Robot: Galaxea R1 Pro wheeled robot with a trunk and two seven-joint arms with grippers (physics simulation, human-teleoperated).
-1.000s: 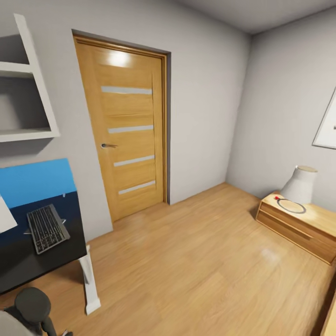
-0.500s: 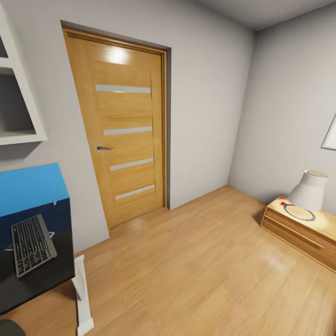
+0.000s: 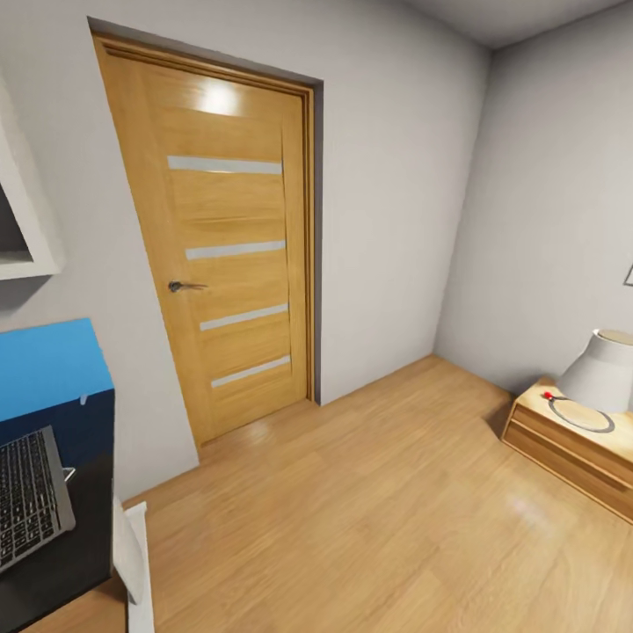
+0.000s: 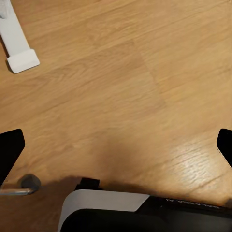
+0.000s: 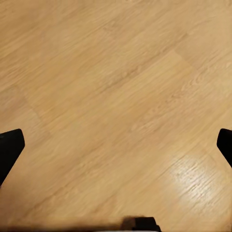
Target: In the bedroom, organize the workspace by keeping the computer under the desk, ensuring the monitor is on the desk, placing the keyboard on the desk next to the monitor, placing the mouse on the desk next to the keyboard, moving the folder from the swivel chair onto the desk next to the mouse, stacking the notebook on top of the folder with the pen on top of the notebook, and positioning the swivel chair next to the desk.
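The glossy black desk [image 3: 75, 563] shows only as a corner at the lower left edge of the head view, on its white leg [image 3: 134, 563]. The silver-grey keyboard [image 3: 26, 510] with dark keys lies on it, cut off by the frame edge. Behind it a bright blue flat panel [image 3: 48, 365] stands against the wall; I cannot tell if it is the folder. My left gripper [image 4: 116, 154] is open over bare wooden floor, near the desk leg's white foot [image 4: 19, 50] and a chrome caster [image 4: 25, 183]. My right gripper [image 5: 116, 150] is open over bare floor.
A closed wooden door [image 3: 224, 255] with a metal handle [image 3: 185, 286] faces me. A low wooden nightstand [image 3: 571, 448] with a white lamp [image 3: 607, 369] stands at the right wall. A white wall shelf [image 3: 22, 220] hangs above the desk. Open floor [image 3: 369, 510] lies between.
The head view has moved forward, toward the door: desk, keyboard and shelf slid toward the left edge, and the dark rounded thing at the lower left left the picture. Nothing else has visibly moved.
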